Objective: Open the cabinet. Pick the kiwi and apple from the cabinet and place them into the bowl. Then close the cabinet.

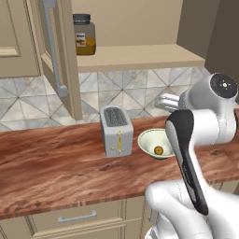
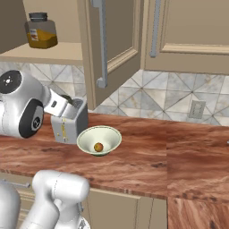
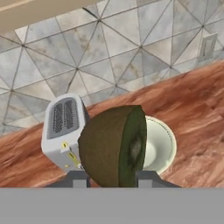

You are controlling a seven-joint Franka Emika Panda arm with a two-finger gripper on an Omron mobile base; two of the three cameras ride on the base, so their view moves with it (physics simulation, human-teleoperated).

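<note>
Right now 1 kiwi [image 3: 113,146], cut to show its green face, sits clamped between the 2 dark fingertips of the gripper [image 3: 111,178], and in the hand view it hangs in front of the bowl [image 3: 164,146], partly covering it. Counting fruit, 1 apple [image 1: 158,150] already lies inside that 1 cream-green bowl, a small yellow-orange ball at the bottom. Just left of the bowl in both base views stands 1 silver toaster [image 1: 115,130] on the reddish wood counter [image 1: 51,163]. Above and left of the bowl in the left base view, the cabinet [image 1: 58,56] has 1 door swung open; 1 dark-lidded jar [image 1: 84,35] stands on the shelf behind it. Below the counter, 1 drawer front [image 1: 74,217] shows.
</note>
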